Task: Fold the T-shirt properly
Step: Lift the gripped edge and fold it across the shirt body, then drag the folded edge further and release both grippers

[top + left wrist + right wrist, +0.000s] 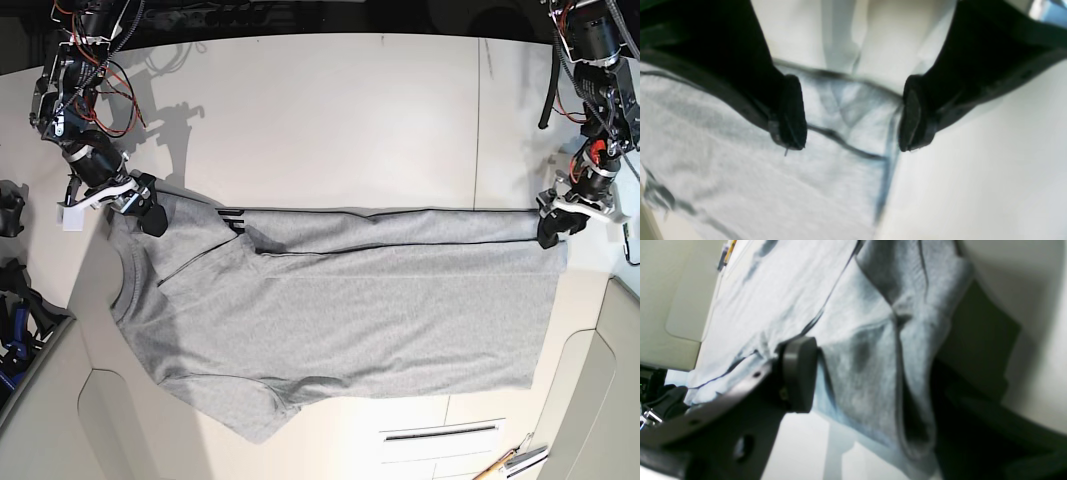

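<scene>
The light grey T-shirt (340, 310) lies flat across the table, neck to the left and hem to the right. Its far edge is folded over, and a bit of black print (231, 218) shows there. My left gripper (553, 230) is at the far hem corner. In its wrist view the left gripper (850, 145) is open, with the shirt corner (853, 110) below the gap. My right gripper (150, 215) is at the far shoulder. In its wrist view the right gripper (870, 400) stands wide, with the bunched sleeve (873, 373) between the fingers (798, 373).
The white table (340, 120) has panel seams and a slot at the front (440, 432). Pencils or tools (510, 463) lie at the front right. Red and black cables (100, 60) hang at the back left. Black gear (12, 290) sits past the left edge.
</scene>
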### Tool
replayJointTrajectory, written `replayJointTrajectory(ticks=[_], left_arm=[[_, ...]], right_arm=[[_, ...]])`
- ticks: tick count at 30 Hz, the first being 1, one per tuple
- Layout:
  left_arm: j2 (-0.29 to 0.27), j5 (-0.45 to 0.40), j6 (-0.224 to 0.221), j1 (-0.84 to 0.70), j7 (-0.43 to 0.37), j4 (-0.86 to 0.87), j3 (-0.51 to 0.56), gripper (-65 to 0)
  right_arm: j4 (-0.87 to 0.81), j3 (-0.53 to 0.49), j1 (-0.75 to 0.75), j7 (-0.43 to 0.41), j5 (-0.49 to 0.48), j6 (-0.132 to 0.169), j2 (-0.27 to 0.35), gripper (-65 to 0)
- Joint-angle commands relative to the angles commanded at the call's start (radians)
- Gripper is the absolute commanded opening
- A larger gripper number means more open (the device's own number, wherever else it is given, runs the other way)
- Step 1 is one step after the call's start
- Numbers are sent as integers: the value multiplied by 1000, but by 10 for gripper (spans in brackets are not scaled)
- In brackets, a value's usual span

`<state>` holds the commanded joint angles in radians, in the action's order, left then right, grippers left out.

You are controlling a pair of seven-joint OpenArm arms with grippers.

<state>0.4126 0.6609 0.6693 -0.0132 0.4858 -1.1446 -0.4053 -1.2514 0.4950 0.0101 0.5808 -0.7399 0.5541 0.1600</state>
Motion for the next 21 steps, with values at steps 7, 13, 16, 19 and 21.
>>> replayJointTrajectory(ticks=[7, 13, 16, 19, 21], left_arm=[[1, 0, 0, 2, -4, 0, 2, -549], [11, 0, 9, 8, -1, -8, 0, -650], [24, 2, 16, 8, 36, -51, 0, -650], [39, 46, 16, 7, 156, -117, -1, -650], [45, 79, 16, 6, 231, -156, -1, -650]], right_arm=[[0, 0, 1, -2, -1, 25, 0, -589], [-8, 0, 1, -1, -27, 30, 0, -650], [-38, 1, 0, 16, -27, 31, 9, -650], [-84, 9, -3, 72, -27, 37, 30, -650], [-116, 9, -3, 125, -28, 37, 48, -650]])
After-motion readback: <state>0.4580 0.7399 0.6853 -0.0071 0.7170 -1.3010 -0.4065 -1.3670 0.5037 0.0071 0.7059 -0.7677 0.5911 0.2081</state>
